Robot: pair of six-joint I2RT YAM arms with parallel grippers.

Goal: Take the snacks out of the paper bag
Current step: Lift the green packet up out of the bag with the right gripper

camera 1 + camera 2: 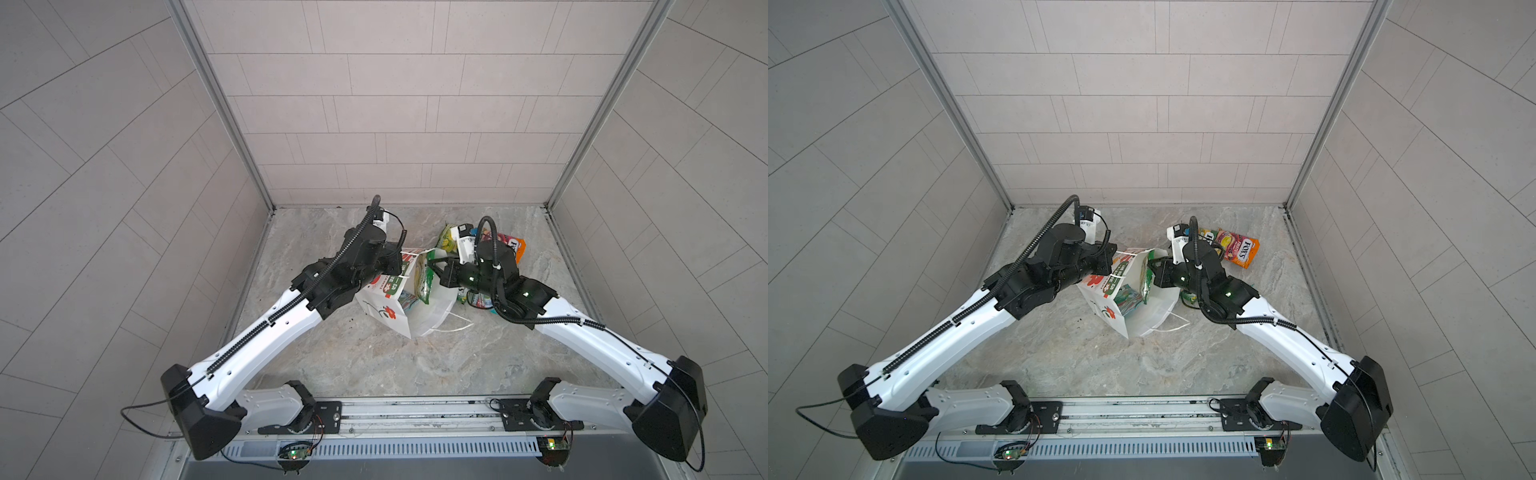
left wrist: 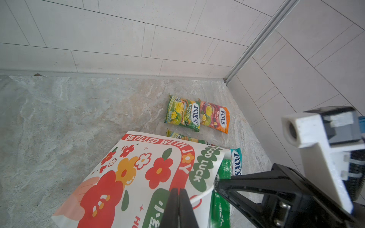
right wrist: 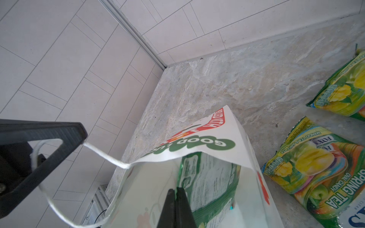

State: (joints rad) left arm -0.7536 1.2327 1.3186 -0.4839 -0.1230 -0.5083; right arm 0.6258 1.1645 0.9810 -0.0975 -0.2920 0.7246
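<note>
1. Plainly, your left tool (image 2: 178, 190) is pinched narrow on the white cord handle (image 3: 106, 156) of the paper bag (image 2: 138, 177). In the right wrist view the cord runs taut from that tool's tip to the bag's rim.
2. Your right tool (image 3: 176, 190) is closed on a green packet (image 3: 207, 177) that stands in the bag's open mouth with its printed back showing. The packet's lower part is hidden inside the bag.
3. You will find the bag standing near the middle of the table (image 2: 79, 118), between the two arms, mouth open upward. In both top views the left arm (image 1: 291, 307) covers part of the bag, but you can make out the left tool by the rim.
4. Deeper in the bag, a teal-and-red packet (image 1: 1127, 299) shows only as a patch of colour, and its print cannot be read.
5. Outside the bag, toward the far right of the table, a green-yellow packet (image 2: 182, 113) and an orange-pink packet (image 2: 215, 117) lie flat side by side, edges touching.
6. Nearer the bag, a second green-yellow packet (image 2: 185, 136) is mostly hidden behind the bag's top edge. A teal packet (image 2: 236, 161) is cut off by the bag and the right tool.
7. In both top views the right arm (image 1: 498, 266) covers most of these loose packets, so you cannot count them from above.
</note>
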